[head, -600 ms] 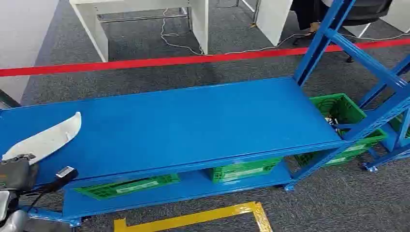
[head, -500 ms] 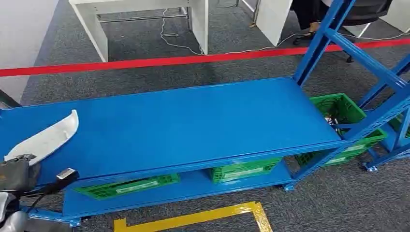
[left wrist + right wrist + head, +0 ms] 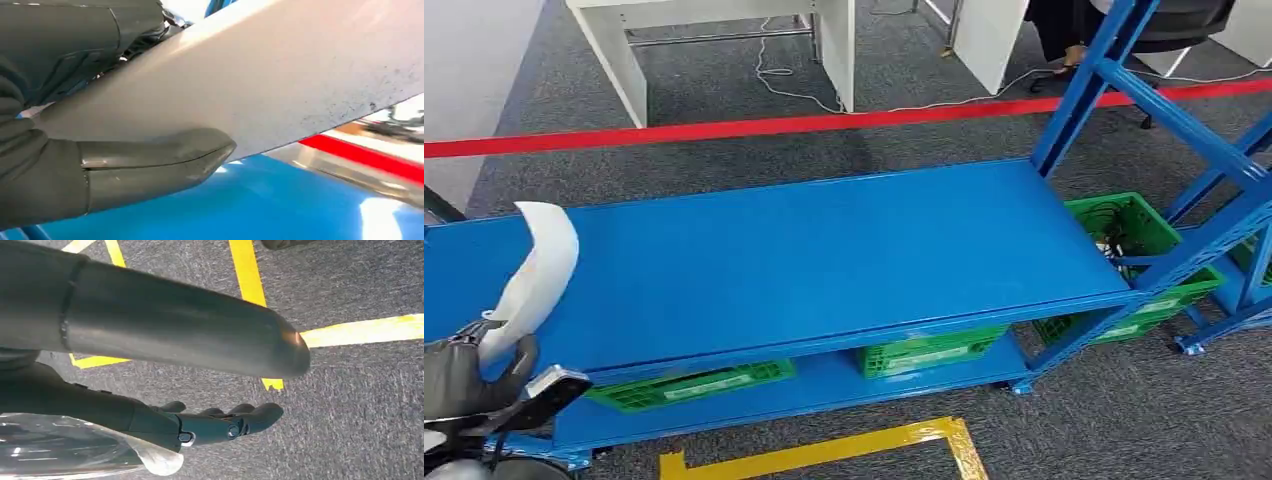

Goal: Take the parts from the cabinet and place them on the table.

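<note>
A long blue tabletop (image 3: 824,255) spans the scene from the left edge to the blue upright frame (image 3: 1114,80) on the right, with a lower blue shelf (image 3: 824,385) beneath it. Grey carpet floor (image 3: 1074,430) surrounds it, crossed at the far side by a red line (image 3: 824,123) and at the near side by yellow tape (image 3: 824,452). White desks (image 3: 724,40) stand far beyond the red line. Green crates (image 3: 929,352) sit on the lower shelf, and another green crate (image 3: 1129,235) lies at the right end, inside the frame. At the near left, the left hand (image 3: 464,380) holds a curved white part (image 3: 539,265) by its lower end, thumb (image 3: 155,162) pressed along one face and the darker fingers on the other (the wrist view shows this closely). The part rises tilted from the hand, its upper end arching over the left end of the tabletop, and I cannot tell whether it touches the surface. The right hand (image 3: 220,425) hangs over the carpet near the yellow tape, fingers stretched out and apart, holding nothing.
</note>
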Robot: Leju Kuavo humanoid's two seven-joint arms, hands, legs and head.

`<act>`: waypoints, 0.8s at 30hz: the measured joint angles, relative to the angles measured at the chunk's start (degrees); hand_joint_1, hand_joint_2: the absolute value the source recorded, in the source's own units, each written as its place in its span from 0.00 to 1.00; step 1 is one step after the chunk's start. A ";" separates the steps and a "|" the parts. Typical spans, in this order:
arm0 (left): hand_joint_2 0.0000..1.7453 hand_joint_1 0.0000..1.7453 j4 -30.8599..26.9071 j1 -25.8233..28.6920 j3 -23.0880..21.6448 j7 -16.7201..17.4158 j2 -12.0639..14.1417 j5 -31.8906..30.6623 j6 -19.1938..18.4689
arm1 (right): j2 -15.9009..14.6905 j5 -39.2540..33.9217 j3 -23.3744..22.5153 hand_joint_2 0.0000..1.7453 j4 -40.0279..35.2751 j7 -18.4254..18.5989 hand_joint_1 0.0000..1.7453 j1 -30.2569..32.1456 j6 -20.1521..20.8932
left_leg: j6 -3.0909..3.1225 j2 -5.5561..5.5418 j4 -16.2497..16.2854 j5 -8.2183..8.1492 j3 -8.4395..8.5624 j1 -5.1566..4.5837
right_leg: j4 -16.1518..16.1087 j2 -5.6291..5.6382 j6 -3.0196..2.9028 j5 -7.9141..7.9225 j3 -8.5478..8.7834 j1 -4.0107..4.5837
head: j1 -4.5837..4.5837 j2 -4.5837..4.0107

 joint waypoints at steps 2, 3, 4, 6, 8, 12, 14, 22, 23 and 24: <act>1.00 1.00 -3.08 1.29 0.15 -3.47 -1.88 7.74 -3.76 | 0.00 -0.09 -0.02 0.00 0.00 -0.24 0.00 0.01 -0.31 | 0.00 0.00 0.00 0.00 0.00 0.00 | 0.00 0.02 0.00 0.00 0.00 0.00 | -0.02 0.00; 1.00 1.00 -4.48 1.91 0.22 -4.63 -2.84 10.27 -5.00 | 0.00 -0.15 -0.04 0.00 0.00 -0.26 0.00 0.04 -0.42 | 0.00 0.00 0.00 0.00 0.00 0.00 | 0.00 0.02 0.00 0.00 0.00 0.00 | -0.02 0.00; 1.00 1.00 -5.52 2.37 0.30 -5.15 -3.61 11.30 -5.67 | 0.00 -0.17 -0.06 0.00 0.00 -0.30 0.00 0.08 -0.44 | 0.00 0.00 0.00 0.00 0.00 0.00 | -0.01 0.01 0.00 0.00 0.00 0.00 | 0.00 0.00; 1.00 1.00 -7.27 3.18 0.83 -5.48 -4.72 12.01 -6.27 | 0.00 -0.18 -0.09 0.00 0.00 -0.33 0.00 0.14 -0.46 | 0.00 0.00 0.00 0.00 0.00 -0.01 | -0.01 0.00 0.00 0.00 0.00 -0.01 | 0.00 0.00; 1.00 1.00 -8.30 3.77 1.20 -6.53 -5.79 13.98 -7.71 | 0.00 -0.20 -0.18 0.00 0.00 -0.37 0.00 0.14 -0.48 | 0.00 0.00 0.00 0.00 0.01 -0.01 | -0.01 0.00 0.00 0.00 0.00 0.00 | -0.02 0.00; 1.00 1.00 -10.88 5.84 2.23 -12.04 -9.00 21.63 -14.05 | 0.13 -0.35 -0.68 0.00 0.00 -0.57 0.00 0.22 -0.87 | 0.03 0.00 0.05 -0.06 0.00 -0.10 | -0.05 0.01 0.02 0.01 0.01 -0.04 | 0.00 0.00; 1.00 1.00 -12.05 7.28 3.12 -13.96 -11.44 25.81 -16.60 | 0.37 -0.79 -1.11 0.00 0.00 -0.70 0.00 0.34 -1.29 | 0.05 0.00 0.06 -0.08 0.00 -0.19 | -0.06 0.00 0.04 0.00 0.02 -0.13 | -0.04 0.00; 1.00 1.00 -13.35 10.89 8.06 -18.25 -19.89 31.83 -23.71 | 1.14 -1.20 -2.56 0.00 0.00 -1.31 0.00 0.62 -2.67 | 0.80 -0.01 0.36 -0.52 0.00 -0.79 | -0.14 -0.02 0.73 -0.14 0.10 -0.70 | -0.02 0.00; 1.00 1.00 -13.35 11.02 8.75 -18.75 -20.87 32.66 -24.74 | 1.29 -1.44 -2.71 0.00 0.00 -1.53 0.00 0.61 -2.86 | 0.93 -0.01 0.37 -0.56 0.00 -0.89 | -0.23 -0.01 0.87 -0.15 0.13 -0.80 | -0.04 0.00; 1.00 1.00 -13.37 11.15 9.42 -19.05 -21.57 33.21 -25.43 | 1.31 -1.55 -2.99 0.00 0.00 -1.68 0.00 0.58 -3.02 | 1.10 -0.01 0.11 -0.51 0.05 -0.94 | -0.47 0.00 1.12 -0.07 0.23 -0.84 | -0.07 0.00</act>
